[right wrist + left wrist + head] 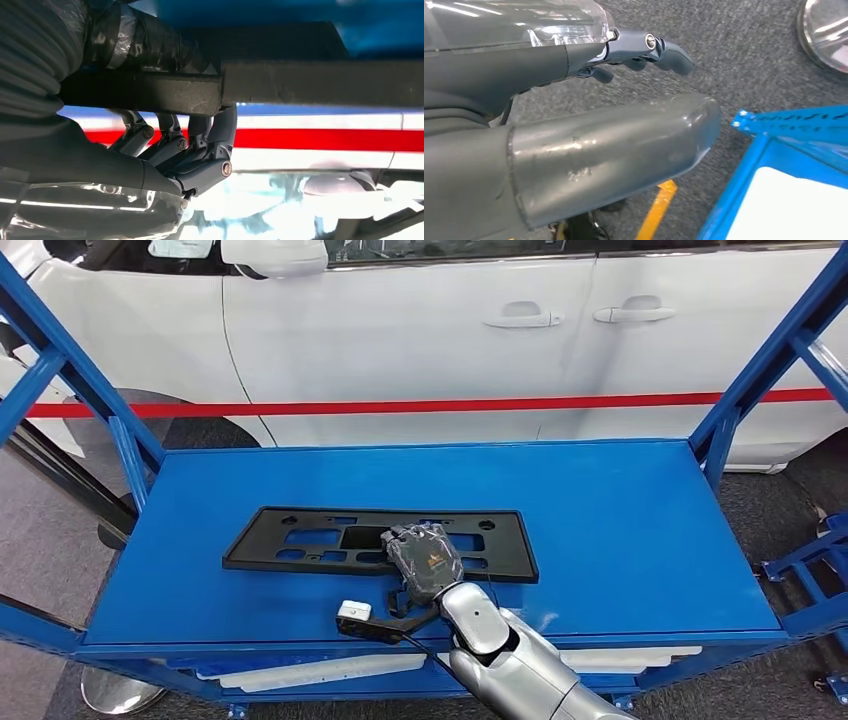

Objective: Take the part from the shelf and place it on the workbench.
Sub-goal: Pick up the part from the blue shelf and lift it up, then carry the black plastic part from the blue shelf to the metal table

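The part, a flat black plate frame [300,540] with several cut-outs, is held up just above the blue shelf top [620,530]. My right hand [425,558] reaches in from below and holds the frame's near edge, right of its middle. In the right wrist view the dark fingers [170,145] curl around one side of the black frame edge [325,82] and the thumb lies against the other side, so the hand grips it. My left hand [574,100] hangs beside the shelf over the grey carpet, holding nothing, its fingers [659,47] apart from the thumb.
A white car [420,340] with a red stripe [400,406] stands close behind the shelf. Blue slanted uprights [760,370] rise at both ends. A lower blue shelf frame [784,125], a yellow floor line [656,210] and a round silver base [120,690] lie below.
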